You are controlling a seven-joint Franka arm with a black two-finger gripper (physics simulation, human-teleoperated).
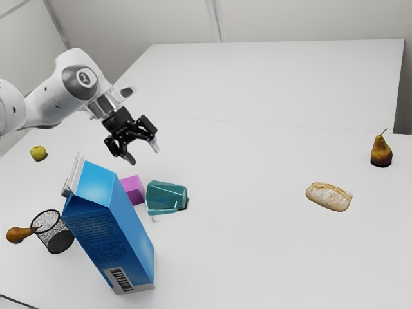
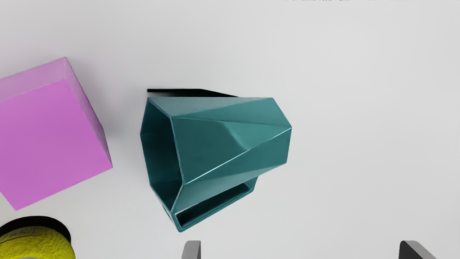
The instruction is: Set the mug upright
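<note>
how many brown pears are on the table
2. One upright pear stands near the bread, at the exterior view's right; one lying pear is by the mesh cup, at that view's left. Others could be hidden behind the blue carton.

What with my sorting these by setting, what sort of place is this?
Probably a simulated tabletop robotics lab: a robot arm reaches out near a tipped mug and a plain purple block.

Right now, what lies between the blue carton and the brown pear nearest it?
In the exterior view, a black mesh cup lies between the blue carton and the brown pear, whose stem end overlaps the cup there.
</note>
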